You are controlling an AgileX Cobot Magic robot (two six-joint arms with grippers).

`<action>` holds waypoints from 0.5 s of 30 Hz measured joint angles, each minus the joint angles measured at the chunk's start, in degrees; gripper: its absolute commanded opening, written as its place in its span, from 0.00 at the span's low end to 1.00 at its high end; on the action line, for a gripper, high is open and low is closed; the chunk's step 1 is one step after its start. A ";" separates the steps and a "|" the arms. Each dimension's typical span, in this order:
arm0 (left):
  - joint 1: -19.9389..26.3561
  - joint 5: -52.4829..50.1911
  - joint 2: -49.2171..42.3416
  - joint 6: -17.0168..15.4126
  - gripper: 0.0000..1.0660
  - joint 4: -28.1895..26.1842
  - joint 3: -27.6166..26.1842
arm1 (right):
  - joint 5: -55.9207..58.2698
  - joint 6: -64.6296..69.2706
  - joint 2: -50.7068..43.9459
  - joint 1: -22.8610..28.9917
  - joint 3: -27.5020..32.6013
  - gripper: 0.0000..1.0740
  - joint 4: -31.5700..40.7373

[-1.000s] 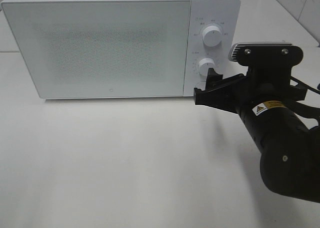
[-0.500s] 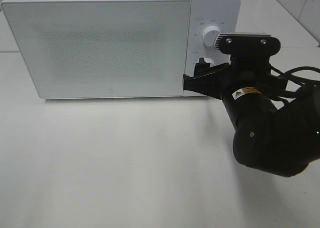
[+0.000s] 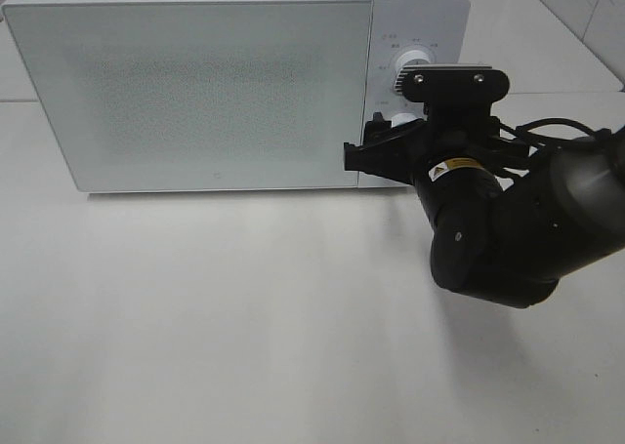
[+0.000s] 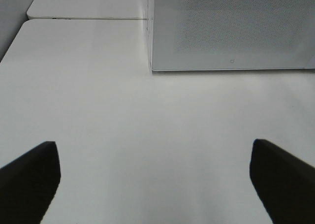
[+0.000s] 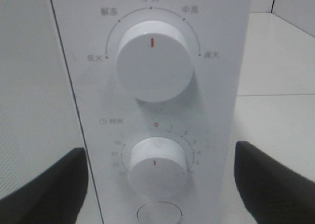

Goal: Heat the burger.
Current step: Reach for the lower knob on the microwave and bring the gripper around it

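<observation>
"Where's the burger? I can't spot it."

"Nor can I. It's not on the stretch of desk (image 3: pixel 244 307) in view. The microwave (image 3: pixel 410 171) has its frosted door (image 3: pixel 195 83) closed, so I'd guess it's inside, though I can't tell."

"What's the right arm doing?"

"The right fingers (image 5: pixel 44 189) are spread and empty, close in front of the panel. One sits on either side of the timer knob (image 5: pixel 156 166), under the power knob (image 5: pixel 153 60). I'd say it's about to set the time."

"And the left fingers (image 4: pixel 29 179)?"

"Splayed wide above bare desk, gripping nothing, well away from the controls."

"Next move?"

"Ease in, close squarely on the timer knob, then twist it round. That smooth knob could slip if the grip is off-centre."
</observation>
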 measured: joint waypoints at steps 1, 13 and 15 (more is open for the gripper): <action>0.00 0.00 0.00 0.00 0.96 0.00 0.00 | 0.00 0.00 0.00 0.00 0.00 0.71 0.00; 0.00 0.00 0.00 0.00 0.96 0.00 0.00 | 1.83 0.17 4.24 -1.72 -4.41 0.71 -2.06; 0.00 0.00 0.00 0.00 0.96 0.00 0.00 | 2.12 0.17 5.10 -1.72 -5.04 0.71 -2.35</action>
